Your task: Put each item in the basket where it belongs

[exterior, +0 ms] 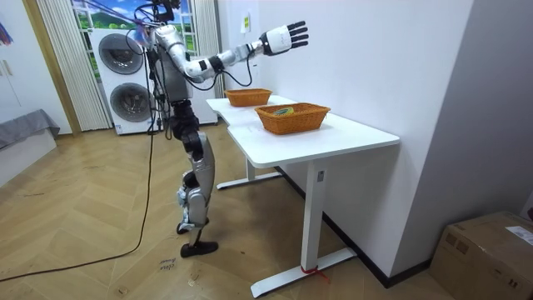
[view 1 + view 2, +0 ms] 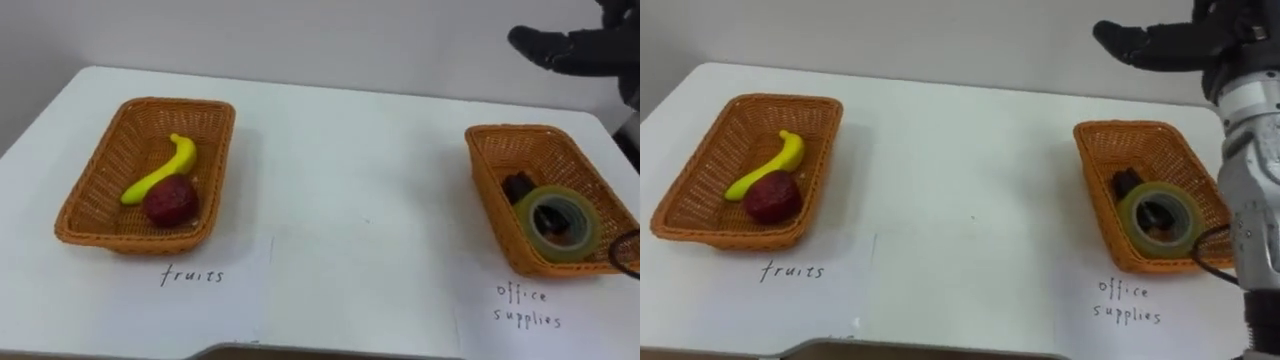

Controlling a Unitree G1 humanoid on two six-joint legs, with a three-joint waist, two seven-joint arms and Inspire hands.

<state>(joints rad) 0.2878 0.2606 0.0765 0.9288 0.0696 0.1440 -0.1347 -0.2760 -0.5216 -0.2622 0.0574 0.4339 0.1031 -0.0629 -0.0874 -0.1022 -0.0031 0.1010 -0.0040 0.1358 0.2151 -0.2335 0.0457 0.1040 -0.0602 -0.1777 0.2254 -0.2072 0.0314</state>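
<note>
While the right hand (image 2: pixel 562 47) is held out spread, fruit basket (image 2: pixel 98 188) and supplies basket (image 2: pixel 492 172) sit apart.

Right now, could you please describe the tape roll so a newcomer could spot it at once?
On the white table, go to the wicker basket on the robot's right. At its near end sits the tape roll, a translucent yellowish ring, unlike the small dark item behind it.

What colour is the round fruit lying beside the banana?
The fruit is dark red, clearest in the left eye view.
</note>
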